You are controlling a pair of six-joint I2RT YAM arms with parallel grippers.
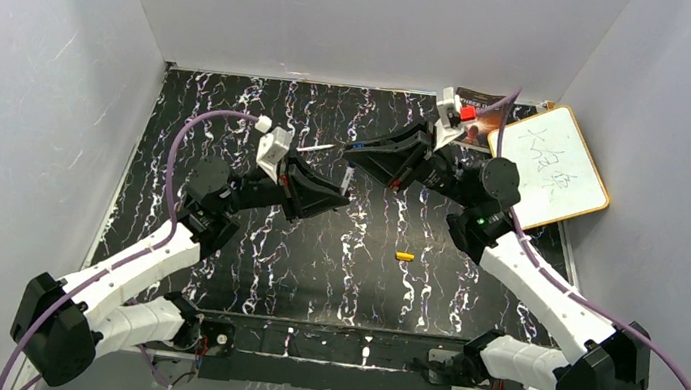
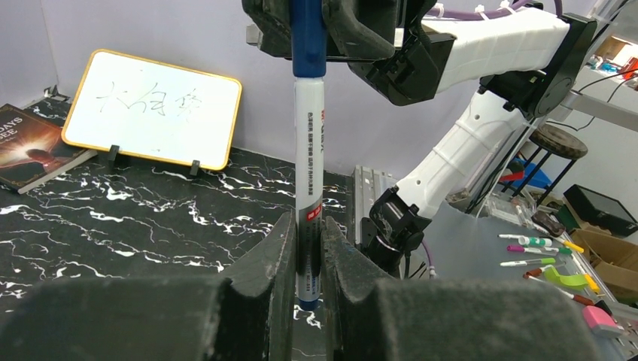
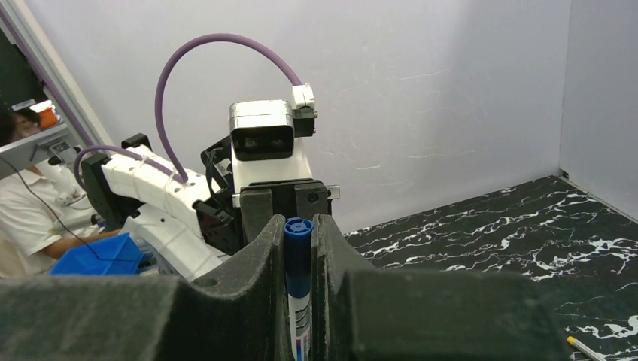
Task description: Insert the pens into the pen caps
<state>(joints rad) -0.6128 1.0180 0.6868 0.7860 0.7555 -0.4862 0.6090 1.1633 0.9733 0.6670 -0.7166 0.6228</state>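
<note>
Pen, white-barrelled, spans the air between my two arms above the marbled table. My left gripper is clamped on the barrel near its blue-tipped end. My right gripper is closed around the blue cap, which covers the pen's opposite end. An orange-yellow cap lies alone on the table, nearer the arm bases. A whiteboard leans at the far right corner.
</note>
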